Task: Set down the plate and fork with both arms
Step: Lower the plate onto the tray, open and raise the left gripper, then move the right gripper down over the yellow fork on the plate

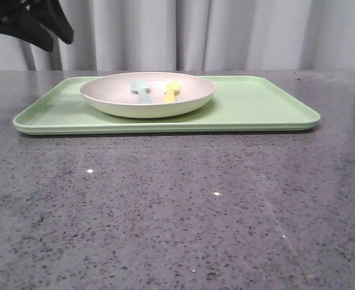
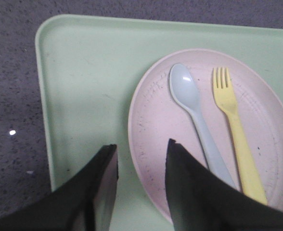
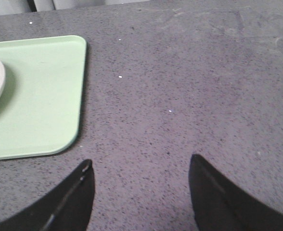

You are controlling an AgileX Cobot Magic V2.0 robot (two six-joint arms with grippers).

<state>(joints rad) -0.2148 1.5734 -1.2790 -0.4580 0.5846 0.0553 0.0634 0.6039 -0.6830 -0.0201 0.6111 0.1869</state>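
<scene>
Below my open left claw (image 2: 139,168) sits the pale pinkish-cream round plastic plate (image 2: 151,120), its near rim between my fingers. Farther across it lies the small yellow plastic fork (image 2: 235,130), tines pointing away; my right claw (image 3: 141,192), also open, hangs over bare table.

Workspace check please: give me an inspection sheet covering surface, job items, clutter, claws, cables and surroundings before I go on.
Surface: grey speckled table, a few small white specks on it.
Plate: sits on the left half of the green tray.
Fork: yellow, lies inside the plate, beside the spoon.
Clutter: pale blue spoon in the plate, not touching the fork.
Left claw: open, empty, above the plate's rim, one finger over the tray and one over the plate.
Right claw: open, empty, over bare table beyond the tray's corner.
Cables: nothing seen.
Surroundings: pale curtain behind the table.
</scene>
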